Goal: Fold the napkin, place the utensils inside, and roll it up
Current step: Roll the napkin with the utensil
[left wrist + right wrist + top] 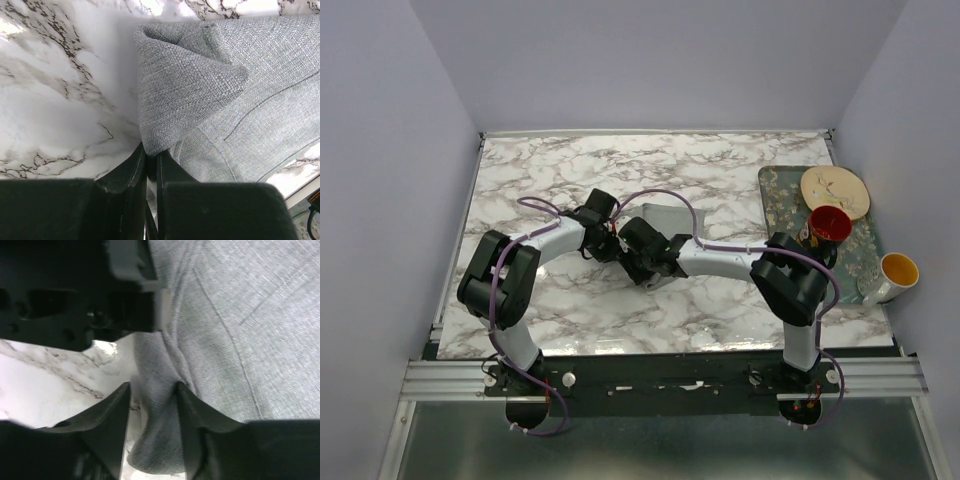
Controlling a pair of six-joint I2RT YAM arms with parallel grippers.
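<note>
The grey-green napkin [666,214] lies mid-table, mostly hidden under both grippers in the top view. My left gripper [613,243] is shut on a folded-over corner of the napkin [235,100], its jaws [151,155] pinched together on the cloth at the table surface. My right gripper [638,262] is close beside it. Its jaws [151,390] stand apart around a bunched edge of the napkin [240,315], and the cloth touches only the right finger. No utensils show in any view.
A floral-patterned tray [775,185] sits at the right edge with a tan plate [835,188] and a red cup [829,224] on it. A white mug with a yellow inside [895,272] stands at its near corner. Walls close the table on three sides.
</note>
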